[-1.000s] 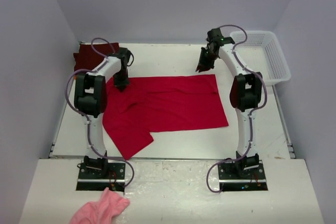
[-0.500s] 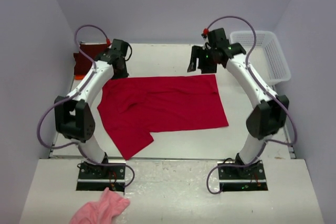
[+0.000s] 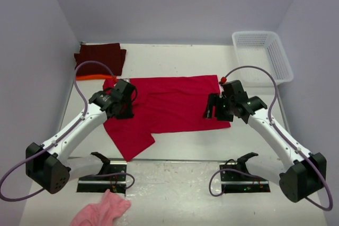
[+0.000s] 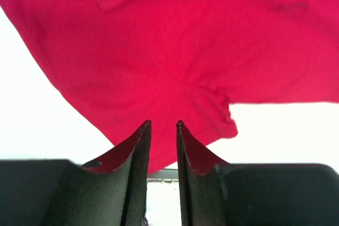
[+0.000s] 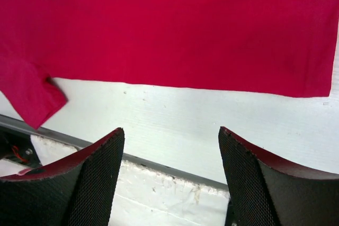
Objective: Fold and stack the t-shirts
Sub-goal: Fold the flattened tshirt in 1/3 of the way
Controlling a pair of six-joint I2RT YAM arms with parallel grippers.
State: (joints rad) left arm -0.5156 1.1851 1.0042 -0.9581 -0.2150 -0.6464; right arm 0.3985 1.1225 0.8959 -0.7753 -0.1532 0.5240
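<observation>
A bright red t-shirt point(image 3: 169, 104) lies spread flat in the middle of the table, one sleeve point(image 3: 130, 141) reaching toward the near edge. A dark maroon t-shirt point(image 3: 100, 56) lies folded at the back left, with an orange edge point(image 3: 91, 77) showing under it. My left gripper point(image 3: 126, 110) hovers over the red shirt's left side; in the left wrist view its jaws point(image 4: 163, 124) stand a narrow gap apart with nothing between them, above the red shirt point(image 4: 175, 41). My right gripper point(image 3: 213, 109) hangs over the shirt's right near corner, open wide point(image 5: 170, 129) over bare table beside the red hem point(image 5: 169, 25).
A white mesh basket point(image 3: 265, 56) stands at the back right corner. A small pink fluffy cloth point(image 3: 103, 210) lies off the table in front of the left base. The table's front edge point(image 5: 159, 165) runs just below the right jaws.
Both arms have drawn back from the shirt's far edge toward the near side. The right gripper opened wide; the left jaws parted.
</observation>
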